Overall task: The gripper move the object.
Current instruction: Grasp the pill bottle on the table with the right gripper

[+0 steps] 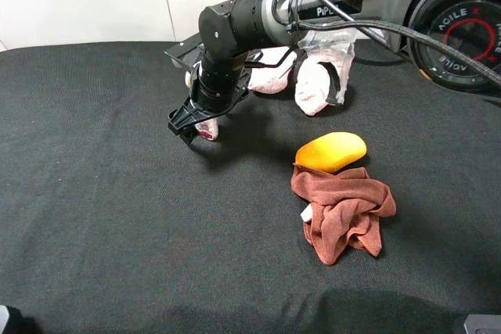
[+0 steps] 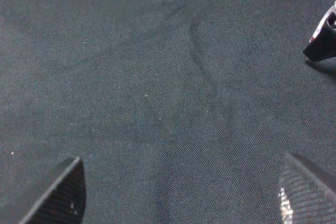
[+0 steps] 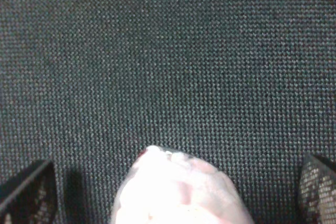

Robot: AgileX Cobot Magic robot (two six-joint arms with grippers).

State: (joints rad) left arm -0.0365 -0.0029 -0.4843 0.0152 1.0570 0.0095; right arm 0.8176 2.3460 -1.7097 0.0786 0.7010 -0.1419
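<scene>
The pinkish-white wrapped packet sits on the black tabletop between the right gripper's fingers, which are spread wide and clear of it; its long axis is too blurred to tell; the left gripper is likewise spread wide.

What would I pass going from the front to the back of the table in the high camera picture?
brown-red cloth → yellow mango → black pincer → white wrapped bundles
</scene>
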